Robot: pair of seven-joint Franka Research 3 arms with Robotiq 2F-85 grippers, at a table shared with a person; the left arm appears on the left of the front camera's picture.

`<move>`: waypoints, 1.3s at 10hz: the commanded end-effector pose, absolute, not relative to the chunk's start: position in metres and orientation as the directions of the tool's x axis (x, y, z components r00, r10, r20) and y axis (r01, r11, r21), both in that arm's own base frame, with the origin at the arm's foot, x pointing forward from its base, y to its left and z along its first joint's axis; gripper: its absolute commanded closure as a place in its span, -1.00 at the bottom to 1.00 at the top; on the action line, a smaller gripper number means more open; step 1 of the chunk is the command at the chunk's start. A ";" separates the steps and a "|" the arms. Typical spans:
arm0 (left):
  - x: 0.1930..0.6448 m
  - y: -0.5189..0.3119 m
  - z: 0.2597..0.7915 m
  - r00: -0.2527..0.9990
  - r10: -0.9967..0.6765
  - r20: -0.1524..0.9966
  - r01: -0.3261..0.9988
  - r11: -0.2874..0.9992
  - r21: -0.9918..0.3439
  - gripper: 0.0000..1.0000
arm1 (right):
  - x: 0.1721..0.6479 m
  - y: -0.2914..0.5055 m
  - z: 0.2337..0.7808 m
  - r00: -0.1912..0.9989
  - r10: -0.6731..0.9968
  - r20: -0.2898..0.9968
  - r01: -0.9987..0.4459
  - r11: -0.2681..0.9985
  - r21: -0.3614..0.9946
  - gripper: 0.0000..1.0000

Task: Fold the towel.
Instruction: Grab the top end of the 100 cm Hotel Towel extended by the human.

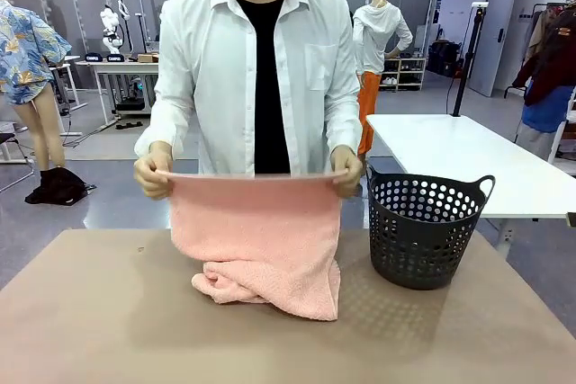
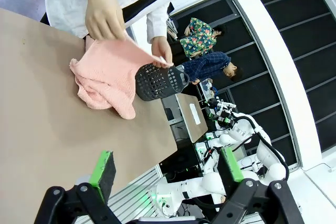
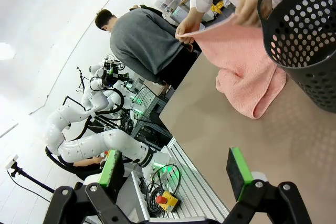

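A person in a white shirt holds the salmon-pink towel [image 1: 261,231] up by its two top corners, one hand [image 1: 151,174] at each end. The towel's lower part rests bunched on the brown table [image 1: 108,312]. In the left wrist view the towel [image 2: 107,74] hangs from the same hands, far beyond my left gripper [image 2: 167,173], which is open with nothing between its green pads. In the right wrist view the towel [image 3: 241,61] lies beside the basket, and my right gripper [image 3: 176,167] is open and holds nothing, well back from the cloth.
A dark perforated plastic basket [image 1: 423,231] stands on the table right of the towel, close to it. It also appears as the basket [image 2: 157,82] and the basket [image 3: 307,35] in the wrist views. A white table [image 1: 468,155] stands behind at the right.
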State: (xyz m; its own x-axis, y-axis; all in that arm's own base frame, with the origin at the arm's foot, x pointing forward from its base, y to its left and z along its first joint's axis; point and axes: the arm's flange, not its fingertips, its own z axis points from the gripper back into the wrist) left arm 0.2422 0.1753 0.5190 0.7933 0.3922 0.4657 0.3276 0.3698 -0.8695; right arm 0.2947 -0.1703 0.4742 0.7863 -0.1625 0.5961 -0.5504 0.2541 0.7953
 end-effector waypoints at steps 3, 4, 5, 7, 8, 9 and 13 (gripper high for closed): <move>0.243 0.174 0.519 0.785 0.389 0.482 0.351 0.362 -0.863 -1.00 | 0.294 -0.169 0.475 0.782 -0.166 0.601 -0.552 0.264 0.791 -1.00; 0.243 0.174 0.519 0.785 0.389 0.482 0.351 0.362 -0.863 -1.00 | 0.294 -0.169 0.475 0.782 -0.166 0.601 -0.552 0.264 0.791 -1.00; 0.243 0.174 0.519 0.785 0.389 0.482 0.351 0.362 -0.863 -1.00 | 0.294 -0.169 0.475 0.782 -0.166 0.601 -0.552 0.264 0.791 -1.00; 0.243 0.174 0.519 0.785 0.389 0.482 0.351 0.362 -0.863 -1.00 | 0.294 -0.169 0.475 0.782 -0.166 0.601 -0.552 0.264 0.791 -1.00; 0.243 0.174 0.519 0.785 0.389 0.482 0.351 0.362 -0.863 -1.00 | 0.294 -0.169 0.475 0.782 -0.166 0.601 -0.552 0.264 0.791 -1.00; 0.243 0.174 0.519 0.785 0.389 0.482 0.351 0.362 -0.863 -1.00 | 0.294 -0.169 0.475 0.782 -0.166 0.601 -0.552 0.264 0.791 -1.00; 0.234 0.139 0.584 0.682 -0.039 0.730 0.603 0.595 -0.532 -1.00 | 0.289 -0.145 0.553 0.554 0.242 0.796 -0.793 0.445 0.417 -1.00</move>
